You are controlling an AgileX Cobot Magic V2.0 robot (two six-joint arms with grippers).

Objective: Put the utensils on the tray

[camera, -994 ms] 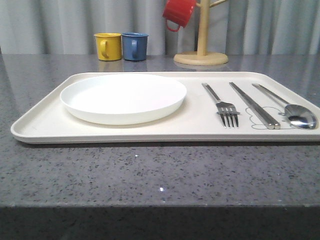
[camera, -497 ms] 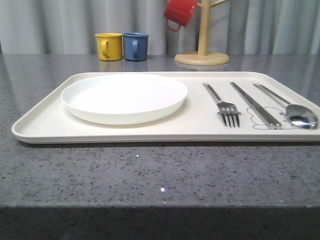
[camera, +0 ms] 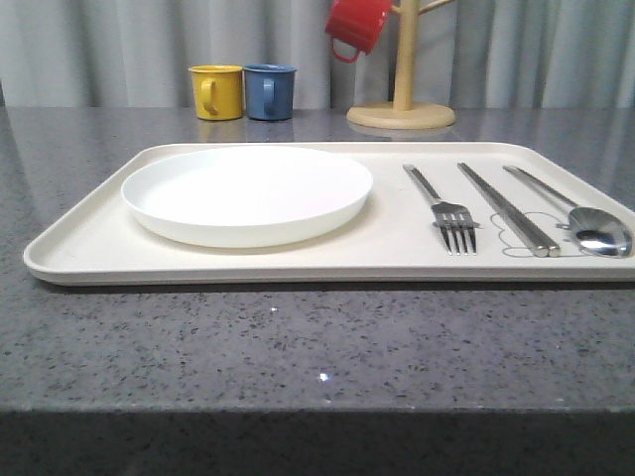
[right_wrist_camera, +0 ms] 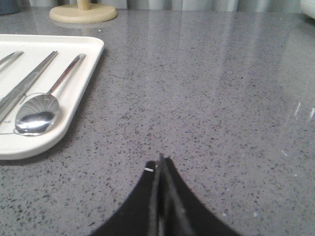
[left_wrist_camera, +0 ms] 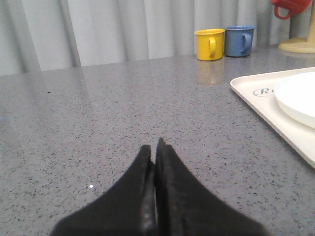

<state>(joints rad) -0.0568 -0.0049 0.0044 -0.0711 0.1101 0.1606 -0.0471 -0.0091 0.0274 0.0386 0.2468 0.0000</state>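
Note:
The cream-white tray lies across the middle of the grey table. On it rest the round white plate at the left, then the fork, the pair of chopsticks and the spoon at the right. My left gripper is shut and empty, low over bare table to the left of the tray and plate. My right gripper is shut and empty over the table to the right of the tray; the spoon and chopsticks lie near it.
A yellow mug and a blue mug stand behind the tray. A wooden mug tree at the back carries a red mug. A grey curtain closes the back, and the table's front edge runs near the camera.
The front view has shifted by a pixel or two; the tray and utensils lie as before.

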